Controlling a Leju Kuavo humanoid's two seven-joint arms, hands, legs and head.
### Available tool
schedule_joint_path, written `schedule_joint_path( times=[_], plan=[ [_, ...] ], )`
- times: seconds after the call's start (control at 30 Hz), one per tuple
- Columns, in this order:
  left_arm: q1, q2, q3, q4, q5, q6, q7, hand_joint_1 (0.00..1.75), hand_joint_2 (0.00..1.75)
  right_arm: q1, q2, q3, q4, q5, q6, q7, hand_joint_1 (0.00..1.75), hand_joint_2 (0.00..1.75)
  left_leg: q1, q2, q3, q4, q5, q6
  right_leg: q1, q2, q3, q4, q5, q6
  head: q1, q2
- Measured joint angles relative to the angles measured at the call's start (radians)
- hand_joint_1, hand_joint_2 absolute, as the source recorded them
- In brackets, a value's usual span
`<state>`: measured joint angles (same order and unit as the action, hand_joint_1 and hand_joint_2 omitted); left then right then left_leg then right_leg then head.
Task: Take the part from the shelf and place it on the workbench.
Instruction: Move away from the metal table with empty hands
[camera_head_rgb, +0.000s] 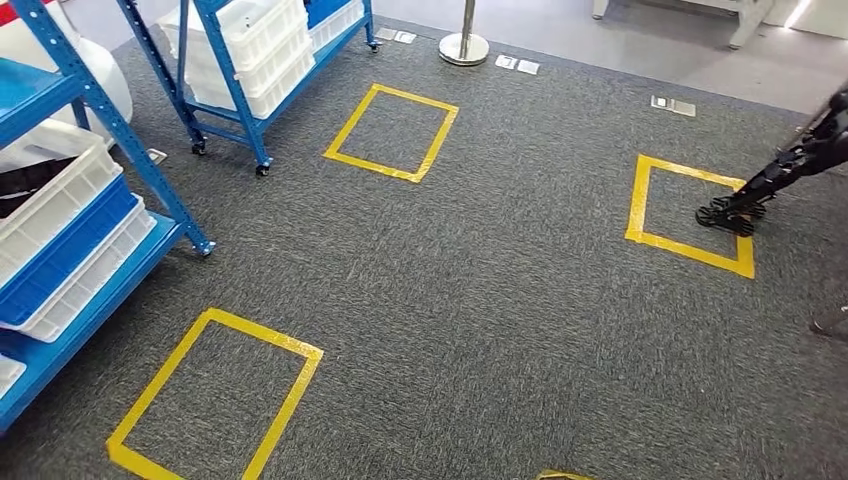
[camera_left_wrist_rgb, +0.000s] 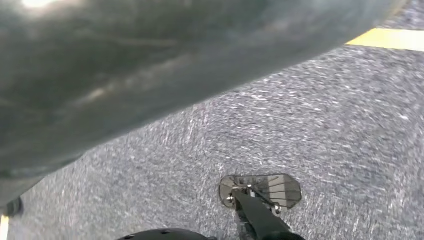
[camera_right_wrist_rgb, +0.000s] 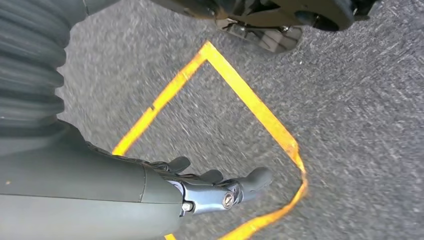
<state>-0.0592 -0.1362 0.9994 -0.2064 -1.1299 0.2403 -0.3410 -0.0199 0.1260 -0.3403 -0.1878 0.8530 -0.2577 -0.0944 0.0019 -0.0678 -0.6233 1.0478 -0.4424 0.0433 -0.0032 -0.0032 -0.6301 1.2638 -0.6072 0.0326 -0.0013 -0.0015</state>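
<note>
The right hand (camera_right_wrist_rgb: 220, 187) hangs empty, fingers loosely apart, above a yellow tape square (camera_right_wrist_rgb: 250, 105). The left hand's state cannot be told. Blue shelf (camera_head_rgb: 110, 120) stands left.

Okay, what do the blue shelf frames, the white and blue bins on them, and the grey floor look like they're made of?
Blue shelf frames: probably painted metal, with punched holes down the upright posts and a smooth even coat.
White bins and the blue bin: likely moulded plastic, with ribbed rims and a slight sheen.
Grey floor: seems to be short-pile carpet, speckled and matt, with yellow tape squares stuck flat on it.
</note>
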Motion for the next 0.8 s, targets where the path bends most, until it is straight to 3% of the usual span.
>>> schedule_joint_path(
  times=[0.07,0.13,0.17,0.23,0.3,0.37,0.43,0.47,0.5,0.53,0.6,0.67,0.73,0.77,0.8],
  plan=[
    [0.000,-0.001,0.000,0.000,0.000,0.000,0.000,0.00,0.00,0.001,-0.001,0.000,0.000,0.001,0.000,0.002,0.00,1.75,0.000,-0.032,-0.001,0.001,0.005,-0.006,-0.001,0.041,0.065,-0.140,0.056,0.008,0.000,0.000],
    [0.000,-0.002,0.001,0.000,0.000,0.000,0.001,0.00,0.00,0.004,-0.002,0.000,0.000,0.002,0.000,0.003,0.00,1.75,-0.002,-0.056,-0.005,0.002,0.012,-0.016,-0.001,0.078,0.104,-0.229,0.087,0.002,0.000,0.000],
    [0.001,-0.002,0.001,0.000,0.000,0.000,0.001,0.00,0.00,0.005,-0.003,0.000,0.000,0.002,0.001,0.003,0.00,1.75,-0.003,-0.065,-0.008,0.000,0.015,-0.022,0.001,0.081,0.108,-0.240,0.090,-0.005,-0.001,0.000],
    [0.006,0.000,0.002,0.000,0.000,0.000,0.003,0.00,0.00,0.005,-0.002,0.000,0.000,0.004,0.002,0.003,0.00,1.75,-0.001,-0.079,-0.014,-0.004,0.023,-0.035,-0.001,0.059,0.111,-0.244,0.099,-0.017,-0.001,0.000],
    [0.008,0.000,0.003,0.000,0.000,0.001,0.004,0.00,0.00,0.004,-0.002,0.000,0.000,0.006,0.003,0.003,0.00,1.75,-0.004,-0.040,-0.032,0.028,-0.002,-0.046,-0.008,0.033,0.115,-0.252,0.108,-0.032,-0.007,0.000],
    [0.005,-0.001,0.004,0.001,0.000,0.000,0.005,0.00,0.00,0.007,-0.002,0.000,0.000,0.007,0.003,0.002,0.00,1.75,-0.004,0.027,-0.076,0.132,-0.069,-0.055,-0.008,0.002,0.114,-0.255,0.111,-0.040,-0.015,0.000],
    [0.004,-0.001,0.005,0.001,0.000,-0.003,0.006,0.00,0.00,0.012,-0.003,0.000,0.000,0.007,0.004,0.002,0.00,1.75,0.002,0.056,-0.123,0.247,-0.120,-0.064,-0.006,-0.031,0.113,-0.255,0.111,-0.041,-0.017,0.000],
    [0.004,-0.001,0.006,0.001,0.000,-0.004,0.006,0.00,0.00,0.012,-0.004,0.000,0.000,0.007,0.004,0.002,0.00,1.75,0.005,0.062,-0.125,0.263,-0.120,-0.068,-0.005,-0.048,0.113,-0.254,0.110,-0.041,-0.017,0.000],
    [0.004,-0.001,0.006,0.001,0.000,-0.005,0.006,0.00,0.00,0.012,-0.004,0.000,0.000,0.007,0.004,0.002,0.00,1.75,0.008,0.069,-0.108,0.239,-0.102,-0.071,-0.005,-0.061,0.113,-0.254,0.109,-0.040,-0.017,0.000],
    [0.005,0.000,0.007,0.001,0.000,-0.006,0.006,0.00,0.00,0.011,-0.004,0.000,0.000,0.007,0.004,0.002,0.00,1.75,0.010,0.081,-0.072,0.180,-0.072,-0.072,-0.006,-0.074,0.115,-0.254,0.108,-0.038,-0.017,0.000],
    [0.003,0.000,0.007,0.000,0.000,-0.006,0.006,0.00,0.00,0.009,-0.003,0.000,0.000,0.007,0.004,0.002,0.00,1.75,0.006,0.128,0.002,0.049,-0.028,-0.066,-0.001,-0.095,0.120,-0.253,0.102,-0.031,-0.017,0.000],
    [0.001,0.000,0.007,0.000,0.000,-0.006,0.006,0.00,0.00,0.008,-0.003,0.000,0.000,0.007,0.004,0.003,0.00,1.75,-0.001,0.147,0.029,-0.003,-0.021,-0.050,0.006,-0.114,0.125,-0.253,0.097,-0.022,-0.016,0.000],
    [0.001,0.001,0.008,0.000,0.000,-0.007,0.006,0.00,0.00,0.004,-0.003,0.000,0.000,0.007,0.004,0.003,0.00,1.75,-0.004,0.120,0.024,-0.007,-0.016,-0.034,0.008,-0.131,0.129,-0.254,0.095,-0.013,-0.015,0.000],
    [0.001,0.000,0.008,0.000,0.000,-0.006,0.006,0.00,0.00,0.003,-0.003,0.000,0.000,0.007,0.004,0.003,0.00,1.75,-0.003,0.108,0.023,-0.010,-0.012,-0.028,0.006,-0.120,0.126,-0.248,0.090,-0.008,-0.015,0.000],
    [0.001,0.000,0.008,0.000,0.000,-0.006,0.006,0.00,0.00,0.003,-0.004,0.000,0.000,0.007,0.004,0.004,0.00,1.75,0.000,0.095,0.021,-0.014,-0.008,-0.021,0.004,-0.094,0.115,-0.226,0.076,-0.005,-0.014,0.000]
  ],
)
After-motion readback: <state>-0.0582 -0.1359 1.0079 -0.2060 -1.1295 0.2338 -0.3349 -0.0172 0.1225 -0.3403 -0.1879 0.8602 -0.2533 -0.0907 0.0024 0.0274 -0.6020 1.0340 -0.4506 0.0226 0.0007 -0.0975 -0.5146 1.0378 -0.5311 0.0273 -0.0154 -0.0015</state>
